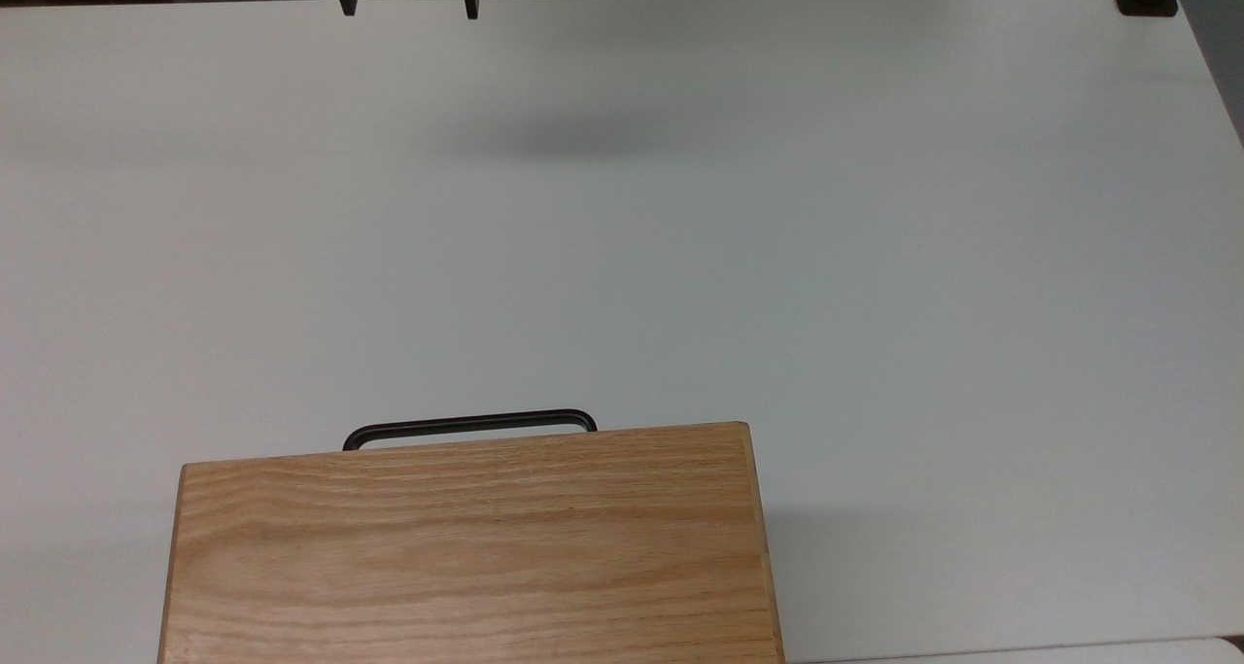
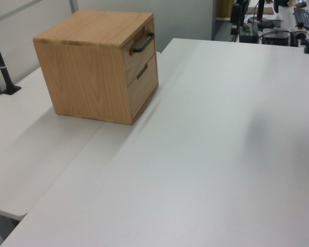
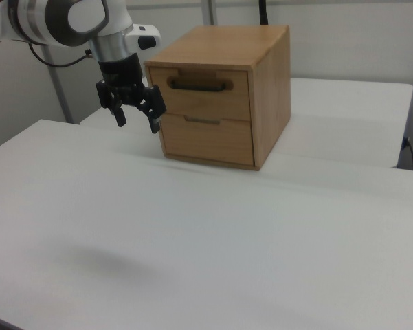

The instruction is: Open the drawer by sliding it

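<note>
- Hanging above the white table (image 3: 192,240), the gripper (image 3: 136,117) has its fingers spread wide and holds nothing.
- Near the right view's middle, the drawer (image 3: 206,96) sits shut at the cabinet's (image 3: 268,89) top.
- Its black handle (image 3: 199,85) runs level, facing the gripper, lower down and, by my judgement, well apart.

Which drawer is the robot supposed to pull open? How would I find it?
Look for the wooden cabinet standing on the white table. Its front has two drawers, one above the other. The drawer you want is the upper one: it wears a long black bar handle that sticks out, while the lower drawer has just a small, flat pull.
</note>
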Controlling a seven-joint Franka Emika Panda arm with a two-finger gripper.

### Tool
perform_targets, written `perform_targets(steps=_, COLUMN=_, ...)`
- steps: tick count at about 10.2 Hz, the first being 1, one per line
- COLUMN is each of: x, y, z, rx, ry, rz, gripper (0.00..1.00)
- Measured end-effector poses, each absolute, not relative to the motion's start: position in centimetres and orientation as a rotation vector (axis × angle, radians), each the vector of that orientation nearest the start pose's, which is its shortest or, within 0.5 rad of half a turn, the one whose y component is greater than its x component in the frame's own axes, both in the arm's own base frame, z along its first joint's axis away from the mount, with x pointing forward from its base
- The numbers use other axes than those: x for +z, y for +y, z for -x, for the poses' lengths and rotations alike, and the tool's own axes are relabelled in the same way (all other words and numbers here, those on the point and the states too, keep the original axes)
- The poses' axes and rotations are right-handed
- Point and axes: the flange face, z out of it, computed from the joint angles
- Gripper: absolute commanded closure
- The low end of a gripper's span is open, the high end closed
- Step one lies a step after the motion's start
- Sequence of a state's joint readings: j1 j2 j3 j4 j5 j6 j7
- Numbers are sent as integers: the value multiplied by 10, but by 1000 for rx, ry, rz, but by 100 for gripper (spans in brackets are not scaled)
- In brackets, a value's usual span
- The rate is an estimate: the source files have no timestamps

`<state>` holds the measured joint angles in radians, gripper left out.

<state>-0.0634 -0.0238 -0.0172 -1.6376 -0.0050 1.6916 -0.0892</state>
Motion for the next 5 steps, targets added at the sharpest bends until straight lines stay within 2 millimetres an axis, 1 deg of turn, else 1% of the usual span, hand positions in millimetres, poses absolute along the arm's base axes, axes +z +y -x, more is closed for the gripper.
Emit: perform_targets(steps=5, x=612, y=-46, z=-559, rx=-109, ry=-14, rz=3150, gripper=0)
